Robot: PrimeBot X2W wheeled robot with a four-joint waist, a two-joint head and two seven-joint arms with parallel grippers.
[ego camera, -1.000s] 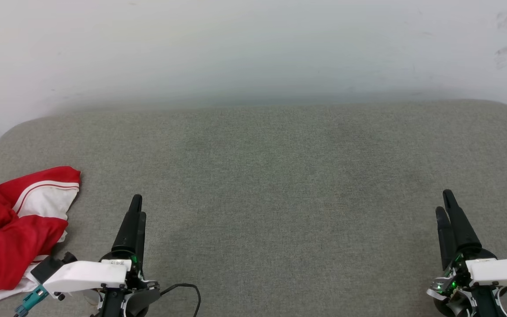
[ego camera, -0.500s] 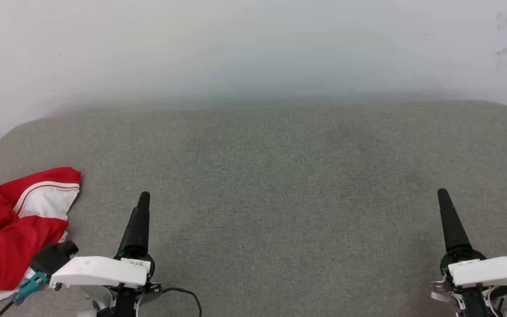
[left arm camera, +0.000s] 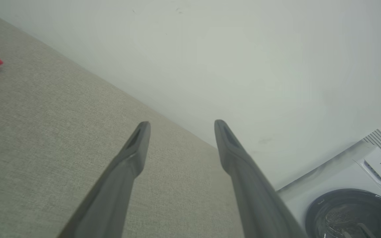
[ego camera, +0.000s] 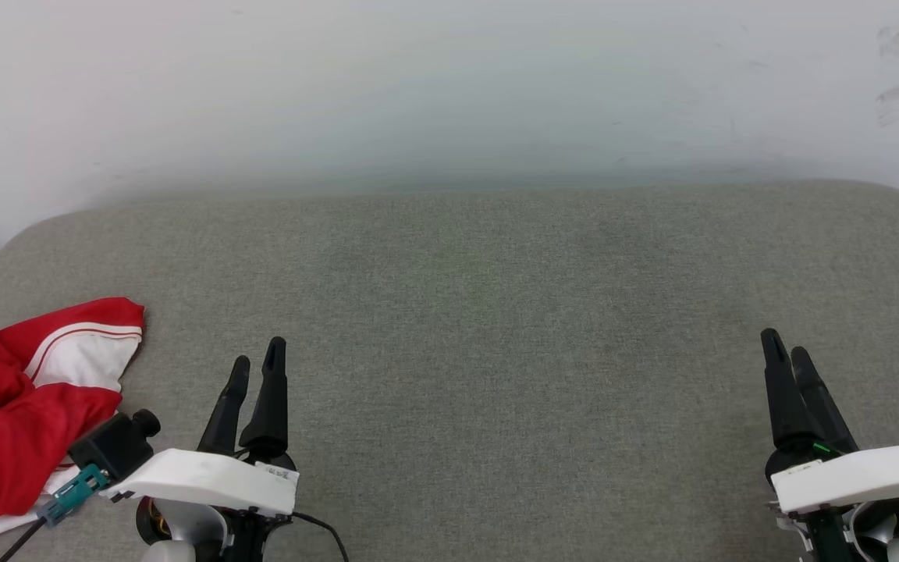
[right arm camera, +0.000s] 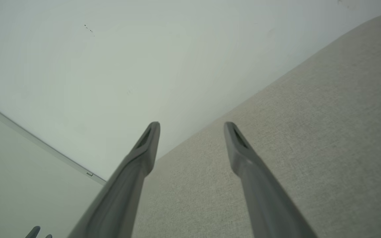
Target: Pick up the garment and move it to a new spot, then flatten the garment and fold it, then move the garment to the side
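wall (ego camera: 449, 78): white, scuffed | cushion (ego camera: 496, 312): grey fabric | washing machine (left arm camera: 349, 185): white

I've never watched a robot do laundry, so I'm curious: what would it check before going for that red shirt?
1. The left end effector open, holding nothing: ok.
2. The right end effector open, holding nothing: ok.
3. The garment in sight on the grey cushion: ok, at its left edge.
4. The left end effector at the garment: not ok, apart, to its right.
5. The garment flat: not ok, crumpled.
6. Its printed front up: cannot tell.
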